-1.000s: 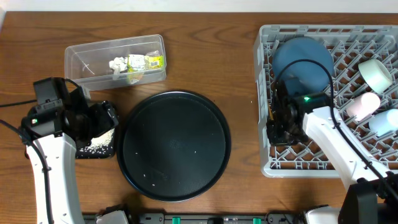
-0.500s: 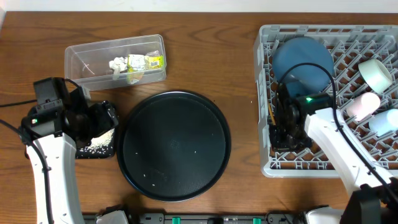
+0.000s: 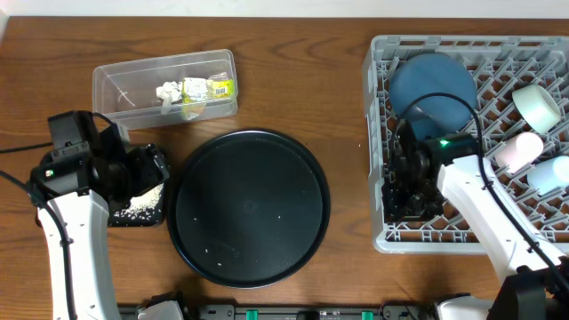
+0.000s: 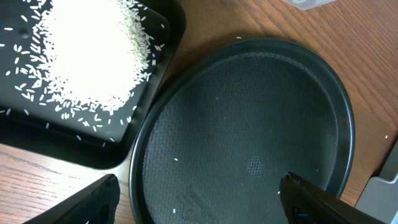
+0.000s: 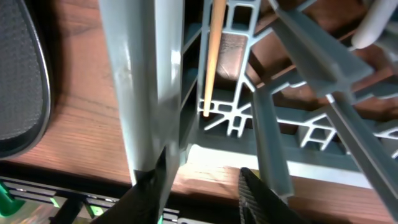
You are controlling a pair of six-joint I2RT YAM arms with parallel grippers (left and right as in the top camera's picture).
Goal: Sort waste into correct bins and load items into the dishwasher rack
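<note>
Hanging in the grey lattice rack [image 3: 372, 107], right end effector [image 5: 202, 186] gapes empty near wooden chopstick [image 5: 214, 56].

The overhead camera looks straight down from far on the whole surface [image 3: 338, 89]; the left wrist camera looks down from near on the shallow black tray [image 4: 56, 140] and the round black tray [image 4: 249, 118], both also seen from overhead; the right wrist camera sits very near the dishwasher rack [image 5: 134, 81] wall, looking down along it.
</note>
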